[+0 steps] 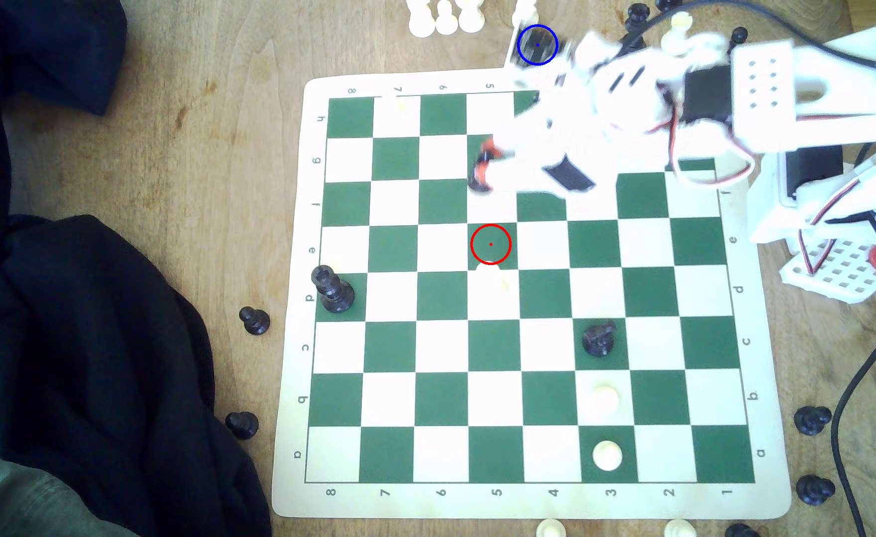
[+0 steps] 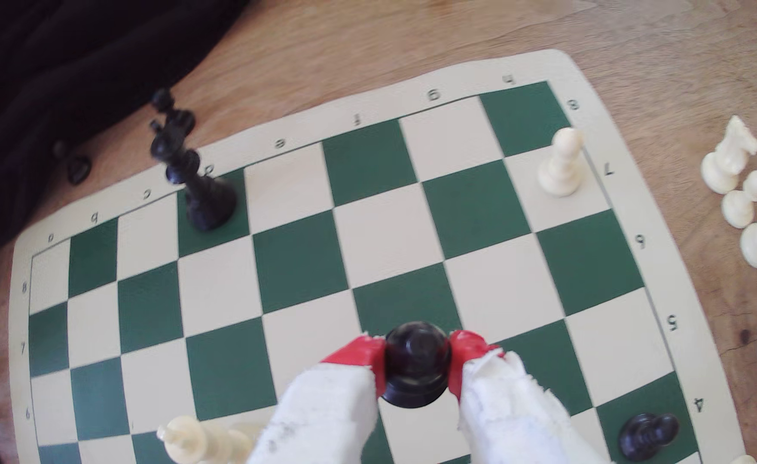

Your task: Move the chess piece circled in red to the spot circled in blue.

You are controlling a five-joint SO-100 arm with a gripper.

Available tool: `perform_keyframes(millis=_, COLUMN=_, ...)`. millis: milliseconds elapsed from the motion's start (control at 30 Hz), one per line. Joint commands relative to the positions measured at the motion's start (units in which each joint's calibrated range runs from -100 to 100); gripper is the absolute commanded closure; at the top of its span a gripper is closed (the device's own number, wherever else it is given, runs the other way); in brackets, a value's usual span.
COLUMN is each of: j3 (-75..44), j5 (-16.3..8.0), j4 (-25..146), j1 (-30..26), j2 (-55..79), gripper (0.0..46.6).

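Observation:
My gripper (image 2: 417, 352) has its red-tipped fingers (image 2: 359, 354) shut on the small black pawn (image 2: 417, 374), held just above the green and cream chessboard (image 2: 492, 67). In the exterior view the gripper (image 1: 483, 164) and the pawn (image 1: 477, 180) are motion-blurred over the board's far half, in column 5. The red ring (image 1: 490, 243) lies nearer on a green square with no piece inside it. The blue ring (image 1: 537, 45) sits on the wood beyond the board's far edge, beside the arm, and its inside looks dark.
A tall black piece (image 1: 332, 289) stands at the board's left edge in the exterior view, a black knight (image 1: 599, 338) and two white pawns (image 1: 606, 455) toward the near right. White pieces (image 1: 443, 18) cluster by the blue ring. Dark cloth (image 1: 90, 310) covers the left; a cable (image 1: 864, 361) runs down the right.

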Motion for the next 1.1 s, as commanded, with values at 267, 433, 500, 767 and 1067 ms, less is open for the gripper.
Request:
perform_keyframes(millis=267, j3=-16.61, j5=-2.15, j4=5.13, j1=12.69, j2=1.94, gripper=46.3)
perform_keyframes(millis=433, j3=-15.52, j5=-1.47, j4=3.41, j1=17.38, j2=3.13, gripper=46.3)
perform_keyframes(millis=500, j3=-14.35, j5=-1.17, j4=2.27, j1=18.71, j2=3.38, gripper=46.3)
perform_keyframes(millis=767, j3=-11.17, j5=-0.1, j4=-4.45, j1=23.41, j2=11.61, gripper=46.3)
perform_keyframes(millis=1067, j3=-11.17, j5=0.73, j4=-6.91, j1=24.66, j2=18.49, gripper=46.3)
